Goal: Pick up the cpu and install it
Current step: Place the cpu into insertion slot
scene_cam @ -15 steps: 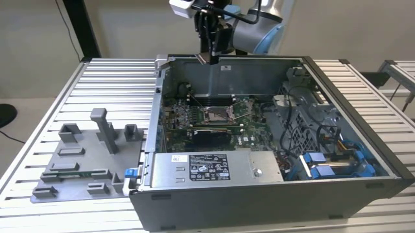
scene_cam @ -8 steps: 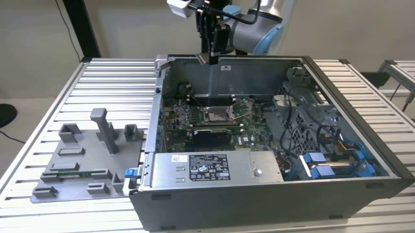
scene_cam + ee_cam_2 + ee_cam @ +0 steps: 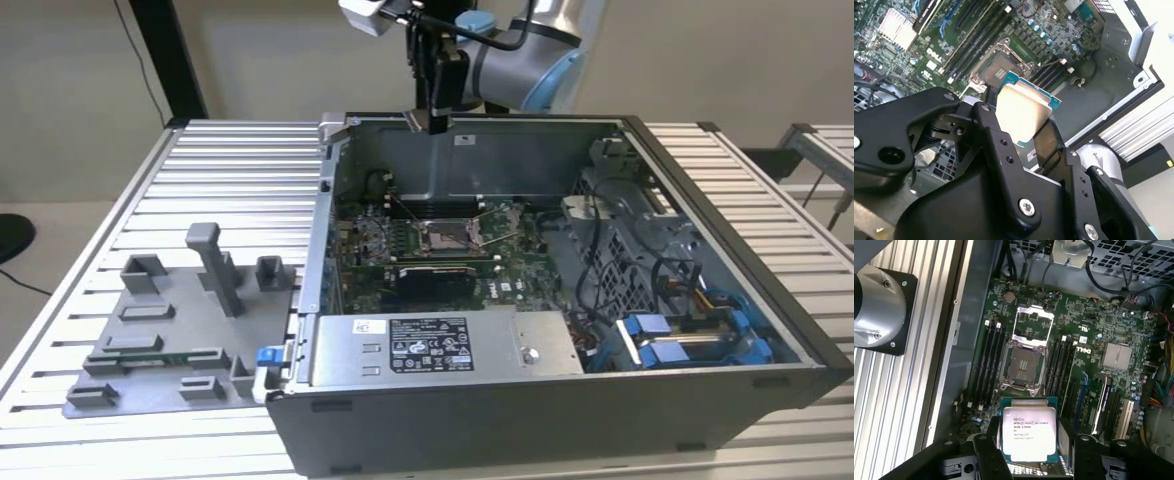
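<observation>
The gripper (image 3: 1029, 460) is clamped on the cpu (image 3: 1029, 432), holding it over the open socket (image 3: 1024, 363) of the computer case (image 3: 534, 410).

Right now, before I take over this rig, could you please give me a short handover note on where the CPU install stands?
Gripper: shut on the cpu, gripping it by its edges, with the metal top facing the first wrist camera.
Position: the cpu is held in the air over the open computer case, clear of the motherboard.
CPU socket: empty, with its metal frame flipped open.
Done: the cpu is picked up.
Left: the cpu is not yet seated in the CPU socket.
</observation>
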You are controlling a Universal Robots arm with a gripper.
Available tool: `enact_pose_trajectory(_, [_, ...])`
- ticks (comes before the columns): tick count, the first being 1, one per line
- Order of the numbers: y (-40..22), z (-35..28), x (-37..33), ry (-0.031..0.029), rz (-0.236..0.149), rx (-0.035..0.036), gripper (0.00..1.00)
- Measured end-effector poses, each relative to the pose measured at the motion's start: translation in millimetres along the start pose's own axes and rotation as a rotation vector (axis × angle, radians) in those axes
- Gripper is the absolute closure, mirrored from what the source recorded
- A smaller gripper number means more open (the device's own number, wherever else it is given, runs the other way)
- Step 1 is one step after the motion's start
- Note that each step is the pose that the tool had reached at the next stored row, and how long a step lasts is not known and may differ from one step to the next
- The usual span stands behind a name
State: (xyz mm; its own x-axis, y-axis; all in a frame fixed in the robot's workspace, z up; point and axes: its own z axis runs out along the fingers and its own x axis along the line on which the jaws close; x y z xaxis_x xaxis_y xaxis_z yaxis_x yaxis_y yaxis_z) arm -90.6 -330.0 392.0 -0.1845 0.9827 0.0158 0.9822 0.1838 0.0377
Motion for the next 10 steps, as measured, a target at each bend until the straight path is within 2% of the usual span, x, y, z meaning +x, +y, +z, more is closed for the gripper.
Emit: enact_pose_trajectory(10, [-1.9,2.0,0.5,-0.0101,0.038,-0.0017,1.0])
